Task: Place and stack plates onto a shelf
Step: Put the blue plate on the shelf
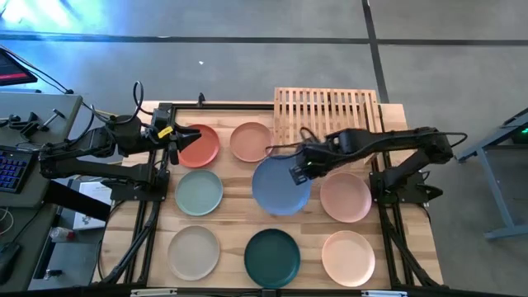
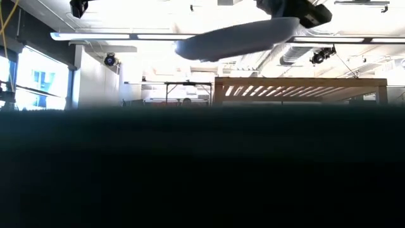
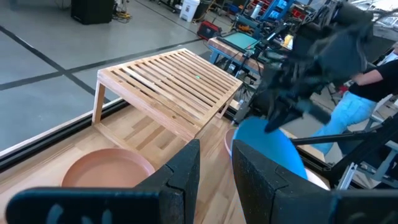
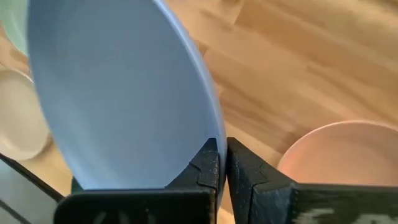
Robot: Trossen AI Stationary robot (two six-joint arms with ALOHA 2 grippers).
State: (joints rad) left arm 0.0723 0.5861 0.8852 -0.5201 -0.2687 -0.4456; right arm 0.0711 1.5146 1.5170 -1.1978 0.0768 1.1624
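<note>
While the low slatted light bamboo shelf (image 1: 327,114) stands bare at the table's far edge, the round matte blue plate (image 1: 280,186) hangs tilted just before it, rim pinched in the right gripper (image 1: 299,169); left gripper (image 1: 171,142), fingers apart, hovers over the red-orange plate (image 1: 199,145).

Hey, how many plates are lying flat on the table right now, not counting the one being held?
7: red-orange, peach, sage green, pink, beige, dark teal, cream-pink. The lifted blue plate may hide part of the table.
</note>
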